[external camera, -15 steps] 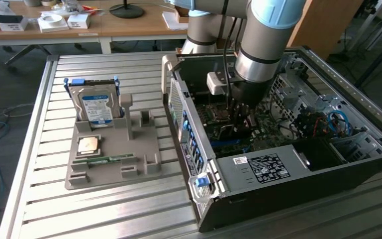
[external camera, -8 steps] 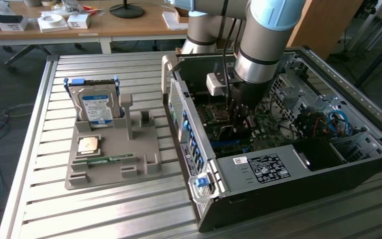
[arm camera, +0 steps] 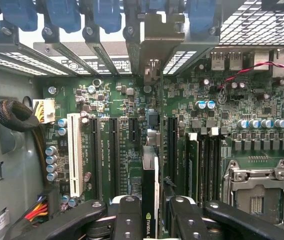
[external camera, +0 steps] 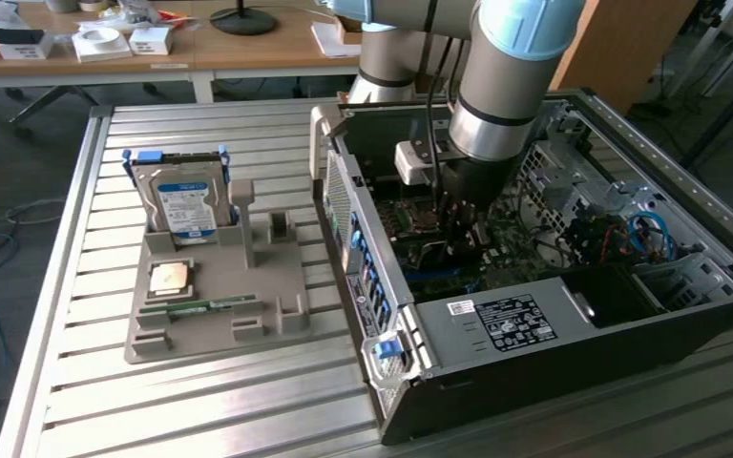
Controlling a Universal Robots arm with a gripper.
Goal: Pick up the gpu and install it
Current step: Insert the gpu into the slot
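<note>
Gripper [arm camera: 151, 216] sat nearest my wrist camera, its black fingers [arm camera: 127, 217] pinching the gpu [arm camera: 150, 187] edge-on between them. I noted the card standing upright over the motherboard [arm camera: 119, 102], in the lane between two long black slots [arm camera: 113, 150]. I could not tell whether its edge was seated. A white slot [arm camera: 74, 152] lay further aside, and a sleeved cable bundle [arm camera: 13, 114] hung well clear by the case wall. The processor socket [arm camera: 254, 192] lay well apart on the other side. Beyond, the card's pale bracket [arm camera: 154, 47] met the row of rear slot covers [arm camera: 84, 50].

From the exterior view, the arm [external camera: 507, 86] reached down into the open computer case [external camera: 596, 324]. At that view's left, on the slatted table [external camera: 73, 382], a grey tray [external camera: 214, 324] held a hard drive [external camera: 188, 205] and a memory stick [external camera: 201, 306]. A desk [external camera: 240, 52] stood furthest back.
</note>
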